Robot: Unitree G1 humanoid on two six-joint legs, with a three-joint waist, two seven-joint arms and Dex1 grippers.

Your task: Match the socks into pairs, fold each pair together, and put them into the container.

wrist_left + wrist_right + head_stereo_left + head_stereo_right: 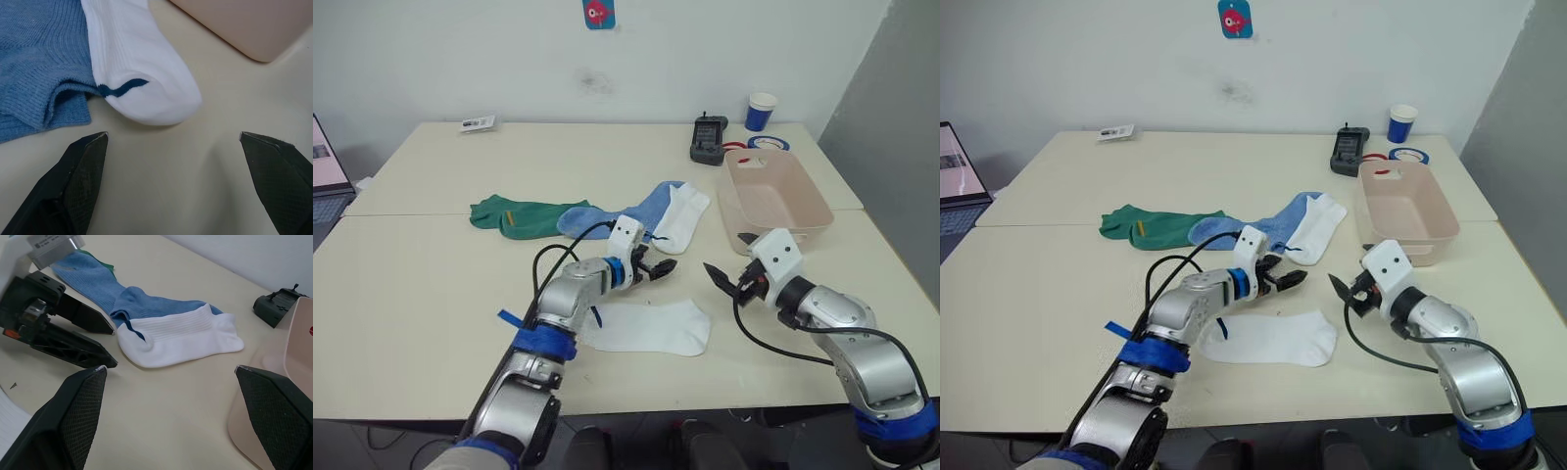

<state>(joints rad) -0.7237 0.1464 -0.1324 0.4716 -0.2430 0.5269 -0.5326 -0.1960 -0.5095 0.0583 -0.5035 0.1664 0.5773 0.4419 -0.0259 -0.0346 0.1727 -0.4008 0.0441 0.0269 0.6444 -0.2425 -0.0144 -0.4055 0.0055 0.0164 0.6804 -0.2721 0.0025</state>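
Left gripper point(662, 266) hovers with fingers spread wide and empty, just short of the toe of a white sock point(682, 217) that overlaps a blue sock point(625, 217) mid-tabletop. Right gripper point(722, 282) faces it, also wide and empty. A second white sock point(651, 327) lies flat toward the near edge. Green sock point(517, 215) lies left of the blue. The tub point(773, 199) stands near the right edge.

No legible text, brand or number found. A white label point(53, 243) on the left end effector point(100, 345) carries print too small to read. The wall sticker point(598, 13) shows a red figure, no lettering discernible.
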